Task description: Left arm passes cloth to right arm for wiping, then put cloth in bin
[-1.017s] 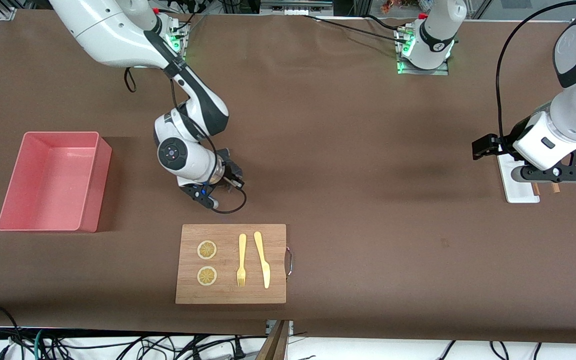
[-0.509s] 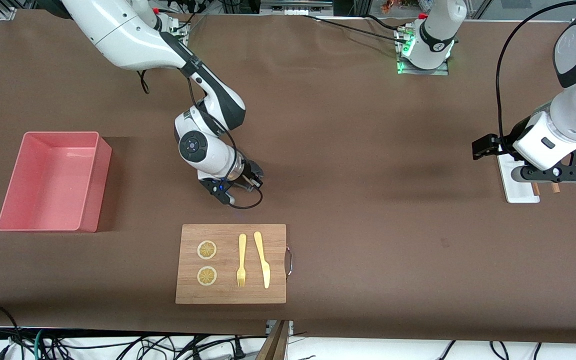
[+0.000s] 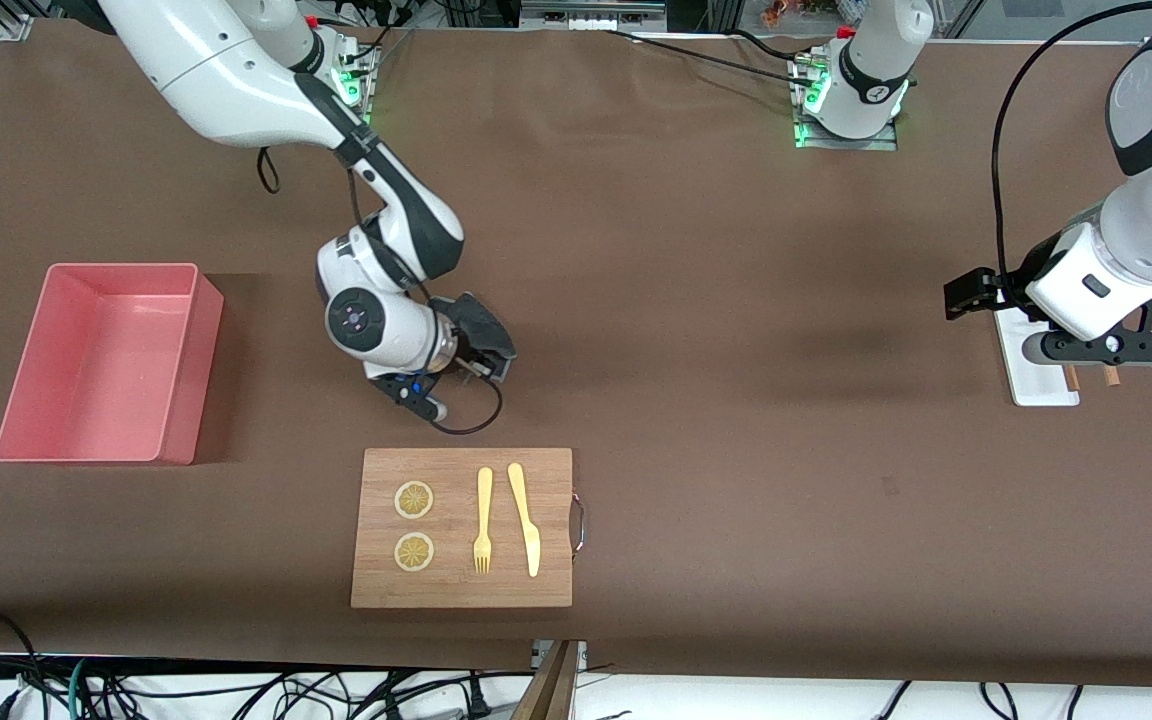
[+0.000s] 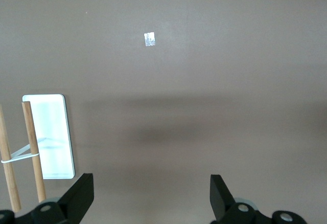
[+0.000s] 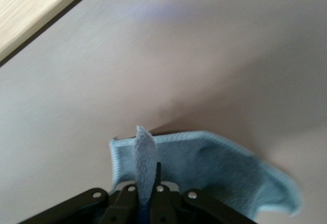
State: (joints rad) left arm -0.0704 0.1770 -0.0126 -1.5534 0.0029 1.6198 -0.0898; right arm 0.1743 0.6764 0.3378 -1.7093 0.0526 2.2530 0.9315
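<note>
My right gripper [image 3: 473,362] is shut on the dark grey cloth [image 3: 483,328] and holds it low against the brown table, between the wooden board [image 3: 456,462] and the arms' bases. In the right wrist view the cloth [image 5: 209,165] is pinched as a fold between the shut fingers of my right gripper [image 5: 148,196] and the rest of it lies spread on the table. The pink bin [image 3: 204,370] stands empty at the right arm's end of the table. My left gripper [image 3: 1104,347] is open and empty and waits over the white tray [image 3: 1034,385]; it also shows open in the left wrist view [image 4: 152,196].
The wooden board holds two lemon slices [image 3: 414,500], a yellow fork [image 3: 483,520] and a yellow knife [image 3: 524,518]. The white tray [image 4: 48,132] at the left arm's end carries wooden chopsticks [image 4: 31,150]. A small pale tape mark [image 4: 149,39] lies on the table.
My right gripper swept the cloth toward the left arm's end of the table, then back toward the bin. More cloth now shows beside the gripper. The left arm has not moved.
</note>
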